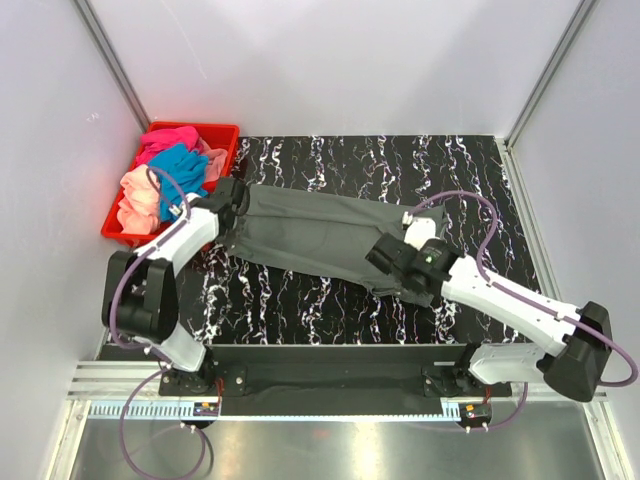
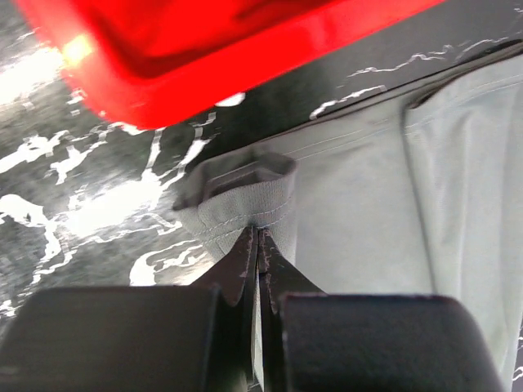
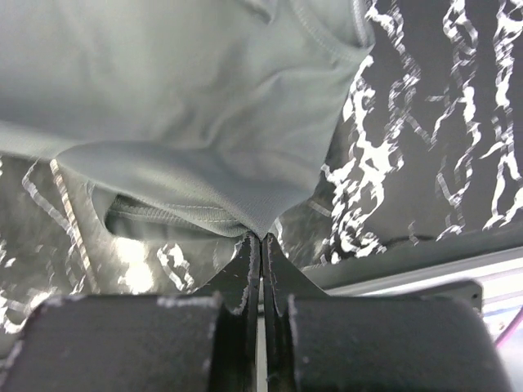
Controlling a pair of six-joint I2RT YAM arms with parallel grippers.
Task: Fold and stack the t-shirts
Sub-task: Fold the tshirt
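**Grey shirt pinched at both ends, the grips hidden from above**

The dark grey t-shirt (image 1: pixel 320 235) lies stretched in a long band across the middle of the black, white-veined table (image 1: pixel 300 300). It runs from beside the red crate (image 1: pixel 222 133) at the left towards the right arm. In the top view both wrists cover the shirt's ends, so neither grip can be seen from there.

The wrist cameras show more. The left tool (image 2: pixel 258 238) has its jaws pressed together on a folded, stitched edge of the grey cloth. This edge lies just beside the crate's near corner, which is blurred and cut off by the top of that picture. The right tool (image 3: pixel 261 238) is likewise clamped on a fold of the same shirt. There the cloth rises off the table and a hemmed opening shows in the shadow beneath. Which part of the garment each tool holds, sleeve, hem or shoulder, cannot be told.

In the crate lie a magenta-pink t-shirt (image 1: pixel 170 137), a teal-blue t-shirt (image 1: pixel 183 165) and a peach t-shirt (image 1: pixel 140 195). They are bunched together and partly crossed by the left arm's cable. Their shapes are hard to make out, and so is how many garments the heap holds.
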